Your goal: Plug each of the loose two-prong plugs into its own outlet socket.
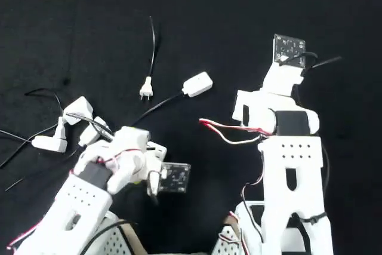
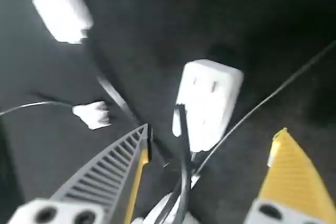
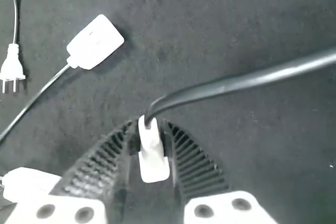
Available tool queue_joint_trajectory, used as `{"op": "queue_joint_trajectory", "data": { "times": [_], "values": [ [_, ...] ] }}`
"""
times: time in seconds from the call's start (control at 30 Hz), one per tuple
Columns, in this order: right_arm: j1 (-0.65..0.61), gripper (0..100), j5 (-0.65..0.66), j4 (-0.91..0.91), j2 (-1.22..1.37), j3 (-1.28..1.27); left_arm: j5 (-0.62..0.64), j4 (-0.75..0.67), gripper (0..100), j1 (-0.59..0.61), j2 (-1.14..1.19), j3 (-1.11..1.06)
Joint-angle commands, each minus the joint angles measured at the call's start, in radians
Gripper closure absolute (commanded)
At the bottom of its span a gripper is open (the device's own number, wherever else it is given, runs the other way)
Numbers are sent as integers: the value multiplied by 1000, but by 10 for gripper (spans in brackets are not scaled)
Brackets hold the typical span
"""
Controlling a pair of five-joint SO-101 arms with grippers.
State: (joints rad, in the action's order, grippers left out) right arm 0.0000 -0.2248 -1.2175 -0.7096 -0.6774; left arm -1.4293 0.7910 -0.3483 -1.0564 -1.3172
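My right gripper (image 3: 152, 132) is shut on a white two-prong plug (image 3: 153, 156) whose black cable (image 3: 247, 80) runs off to the side. In the high view this gripper (image 1: 292, 64) sits right of the middle of the table. A white outlet socket (image 3: 95, 41) (image 1: 197, 83) lies mid-table, with a loose white plug (image 3: 11, 69) (image 1: 146, 88) to its left. My left gripper (image 2: 215, 129) stands open just above another white socket (image 2: 207, 103), its two slots facing up. A second socket (image 2: 62, 10) and a small plug (image 2: 92, 115) lie beyond it.
Thin black cables (image 1: 153, 40) trail across the black tablecloth (image 1: 239, 22). White sockets (image 1: 79, 110) (image 1: 51, 142) cluster at the left by the left arm. Red and white wires (image 1: 224, 131) hang off the right arm. The far middle of the table is bare cloth.
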Motion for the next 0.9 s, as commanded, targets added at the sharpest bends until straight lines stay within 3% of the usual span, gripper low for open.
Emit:
{"op": "queue_joint_trajectory", "data": {
  "times": [0.0,0.2,0.47,0.53,0.73,0.87],
  "values": [
    [23,984,8,12,-27,61,-68,-173,647,-15,189,94],
    [23,983,5,126,-27,-12,-69,-295,647,-15,402,142],
    [23,982,2,137,-27,-19,-61,-299,648,-8,448,117],
    [23,982,2,140,-27,-21,-31,-299,687,-13,450,111],
    [6,982,2,173,-25,-47,132,-292,937,-15,451,110],
    [-35,982,2,187,-25,-70,132,-292,932,-18,479,97]
  ]
}}
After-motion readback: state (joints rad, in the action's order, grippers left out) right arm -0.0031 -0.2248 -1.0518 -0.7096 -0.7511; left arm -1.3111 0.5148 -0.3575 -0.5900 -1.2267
